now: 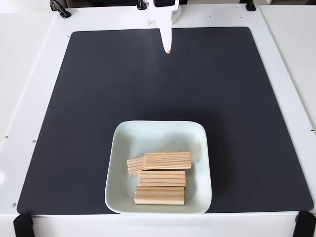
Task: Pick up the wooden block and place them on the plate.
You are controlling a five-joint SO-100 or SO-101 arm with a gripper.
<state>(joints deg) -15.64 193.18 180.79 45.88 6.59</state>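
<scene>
Gripper (168,49): white, enters from the top edge of the fixed view, tapering down to a single narrow tip with a small orange-brown mark at its end. The fingers read as one point with no gap between them, so the jaws look closed, and nothing is held. The tip hangs over the far part of the black mat (74,123), well apart from the plate.

Mat: one, dark, rounded corners, lying on a white table (29,74). Black clamps or fittings sit at the table's top edge and at both lower corners.

Plate (123,143): one, pale mint-white, square with rounded corners and raised rim, near the front edge of the mat, roughly centred left to right.

Wooden blocks, counted: four, all inside the plate, grouped in its lower half.
- front block (159,195), lying flat, nearest the plate's front rim.
- second block (162,178), just behind it, touching or overlapping it.
- top block (168,160), resting partly over the fourth.
- fourth block (135,166), poking out to the left from under the top block, slightly tilted.
</scene>
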